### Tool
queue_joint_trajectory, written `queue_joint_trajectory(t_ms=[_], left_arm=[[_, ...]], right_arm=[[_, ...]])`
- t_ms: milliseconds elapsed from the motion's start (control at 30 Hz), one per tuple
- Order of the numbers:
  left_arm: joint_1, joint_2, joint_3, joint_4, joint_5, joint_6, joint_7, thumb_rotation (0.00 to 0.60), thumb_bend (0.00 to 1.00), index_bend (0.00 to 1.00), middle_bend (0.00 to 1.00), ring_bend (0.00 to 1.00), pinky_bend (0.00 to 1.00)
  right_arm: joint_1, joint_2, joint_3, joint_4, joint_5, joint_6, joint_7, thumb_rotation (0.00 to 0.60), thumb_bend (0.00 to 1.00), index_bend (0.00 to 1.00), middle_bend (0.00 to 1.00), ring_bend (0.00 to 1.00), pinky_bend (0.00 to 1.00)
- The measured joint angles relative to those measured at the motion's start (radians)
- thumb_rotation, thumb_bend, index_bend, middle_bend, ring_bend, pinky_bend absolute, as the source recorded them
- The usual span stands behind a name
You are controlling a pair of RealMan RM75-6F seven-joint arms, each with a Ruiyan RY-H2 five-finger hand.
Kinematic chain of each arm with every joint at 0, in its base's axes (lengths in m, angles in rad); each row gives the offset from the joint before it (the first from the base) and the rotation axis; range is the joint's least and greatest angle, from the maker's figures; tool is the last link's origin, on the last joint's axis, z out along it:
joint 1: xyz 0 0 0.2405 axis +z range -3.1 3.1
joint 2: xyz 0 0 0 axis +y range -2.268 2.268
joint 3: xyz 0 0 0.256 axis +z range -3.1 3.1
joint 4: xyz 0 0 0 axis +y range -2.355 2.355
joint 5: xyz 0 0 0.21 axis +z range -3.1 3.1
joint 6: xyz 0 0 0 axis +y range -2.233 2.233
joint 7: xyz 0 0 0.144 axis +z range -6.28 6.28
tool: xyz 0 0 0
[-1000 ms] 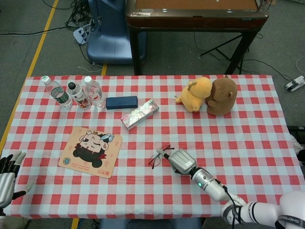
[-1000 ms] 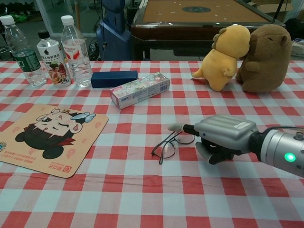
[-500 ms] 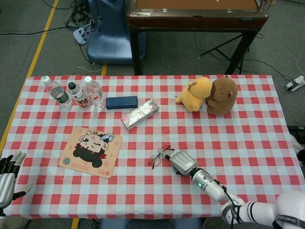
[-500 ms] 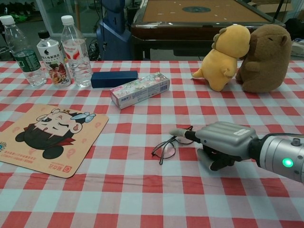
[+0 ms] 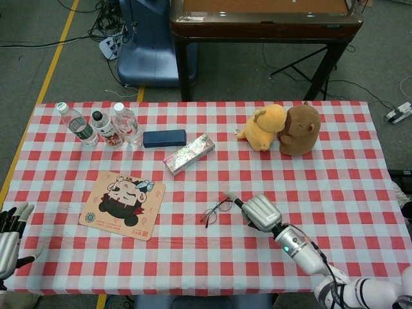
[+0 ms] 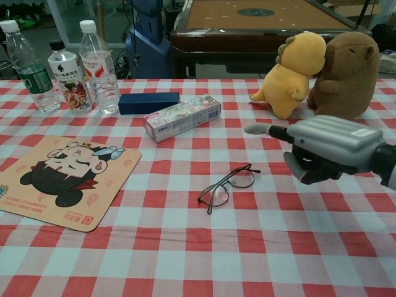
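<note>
Thin-framed glasses [image 5: 214, 211] [image 6: 226, 187] lie folded on the checked tablecloth [image 5: 193, 257]. My right hand [image 5: 259, 212] [image 6: 325, 150] hovers just right of them, clear of the frame and raised off the cloth. One finger points out toward the left, the others are curled under, and nothing is in it. My left hand [image 5: 9, 239] shows only in the head view, at the table's near left corner. Its fingers are spread and it holds nothing.
Three water bottles [image 5: 106, 127] [image 6: 69, 74] stand at the back left beside a dark blue case [image 5: 164, 138] [image 6: 148, 102] and a patterned box [image 5: 188, 154] [image 6: 182, 117]. A cartoon mat [image 5: 122, 205] [image 6: 59, 179] lies front left. Yellow [image 5: 264, 127] [image 6: 294, 74] and brown [image 5: 300, 129] [image 6: 343, 74] plush toys sit back right.
My right hand, whose fingertip was at the glasses' temple, has lifted and drawn back to the right. The glasses stay on the cloth. The left hand has not moved.
</note>
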Motion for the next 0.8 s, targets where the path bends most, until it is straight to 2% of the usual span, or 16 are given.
queue_joint_trajectory(t_ms=[100, 200, 300, 467, 567, 667, 800], left_arm=[[-0.004, -0.001, -0.003, -0.002, 0.002, -0.001, 0.002, 0.600, 0.25, 0.00, 0.00, 0.00, 0.00], [-0.008, -0.007, -0.005, 0.000, 0.012, 0.003, 0.010, 0.600, 0.25, 0.00, 0.00, 0.00, 0.00], [-0.015, -0.015, -0.008, 0.000, 0.021, 0.006, 0.023, 0.600, 0.25, 0.00, 0.00, 0.00, 0.00], [-0.022, -0.019, -0.011, -0.009, 0.040, 0.015, 0.035, 0.600, 0.25, 0.00, 0.00, 0.00, 0.00], [-0.023, -0.022, -0.014, -0.015, 0.048, 0.026, 0.039, 0.600, 0.25, 0.00, 0.00, 0.00, 0.00], [-0.021, -0.027, -0.017, -0.018, 0.055, 0.042, 0.040, 0.600, 0.25, 0.00, 0.00, 0.00, 0.00], [-0.018, -0.033, -0.018, -0.026, 0.066, 0.057, 0.050, 0.600, 0.25, 0.00, 0.00, 0.00, 0.00]], right_arm=[[-0.043, 0.069, 0.000, -0.038, -0.002, 0.075, -0.031, 0.600, 0.70, 0.00, 0.95, 0.99, 0.96], [-0.093, 0.134, 0.001, -0.077, 0.003, 0.151, -0.059, 0.600, 0.66, 0.00, 0.88, 0.91, 0.89], [-0.146, 0.187, 0.002, -0.098, 0.010, 0.225, -0.070, 0.600, 0.61, 0.00, 0.73, 0.75, 0.76], [-0.228, 0.241, 0.004, -0.111, 0.020, 0.328, -0.064, 0.600, 0.58, 0.00, 0.39, 0.44, 0.55], [-0.276, 0.262, 0.000, -0.106, 0.021, 0.381, -0.053, 0.600, 0.58, 0.00, 0.27, 0.30, 0.44], [-0.318, 0.278, -0.008, -0.097, 0.020, 0.417, -0.035, 0.600, 0.57, 0.00, 0.24, 0.21, 0.37], [-0.365, 0.292, -0.017, -0.090, 0.017, 0.454, -0.019, 0.600, 0.57, 0.00, 0.23, 0.18, 0.33]])
